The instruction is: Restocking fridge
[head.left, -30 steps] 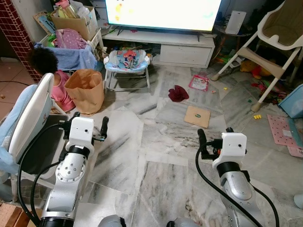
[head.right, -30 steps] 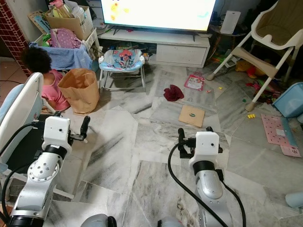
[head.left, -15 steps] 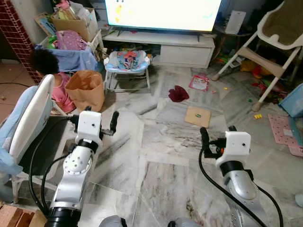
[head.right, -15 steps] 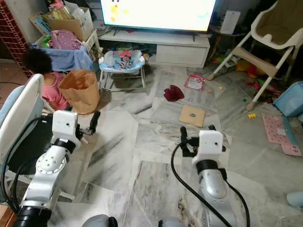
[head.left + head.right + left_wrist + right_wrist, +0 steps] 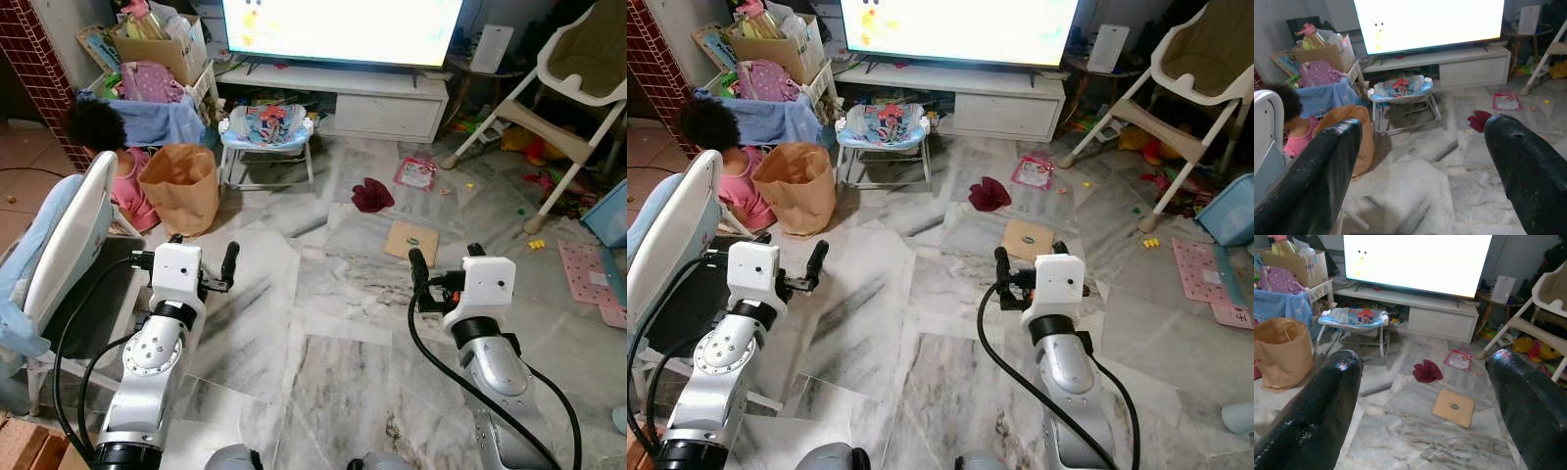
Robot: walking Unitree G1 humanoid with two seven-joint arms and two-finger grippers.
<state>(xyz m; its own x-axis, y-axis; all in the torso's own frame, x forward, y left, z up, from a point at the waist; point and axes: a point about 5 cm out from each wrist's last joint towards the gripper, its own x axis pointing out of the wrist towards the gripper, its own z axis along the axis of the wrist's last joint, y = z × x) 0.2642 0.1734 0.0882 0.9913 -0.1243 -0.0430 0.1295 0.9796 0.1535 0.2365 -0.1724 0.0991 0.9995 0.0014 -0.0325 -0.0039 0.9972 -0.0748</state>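
I stand in a living room on a marble floor (image 5: 323, 323). My left gripper (image 5: 1422, 132) is held out low in front of me, open, with nothing between its fingers (image 5: 229, 264). My right gripper (image 5: 1422, 362) is also raised over the floor, open and empty. A brown paper bag (image 5: 181, 186) stands on the floor ahead to the left, beyond the left gripper. Farther ahead a flat cardboard piece (image 5: 411, 242) lies just past the right gripper.
A person in pink (image 5: 103, 147) sits by the bag. A white chair (image 5: 69, 245) stands close on my left. Ahead are a baby bouncer (image 5: 266, 132), a red cloth (image 5: 372, 194), a TV stand (image 5: 382, 103) and a high chair (image 5: 578, 88) at the right.
The whole view has shifted a little, so the camera moved. My left arm swung toward the middle and then back. Both grippers stay open and empty.
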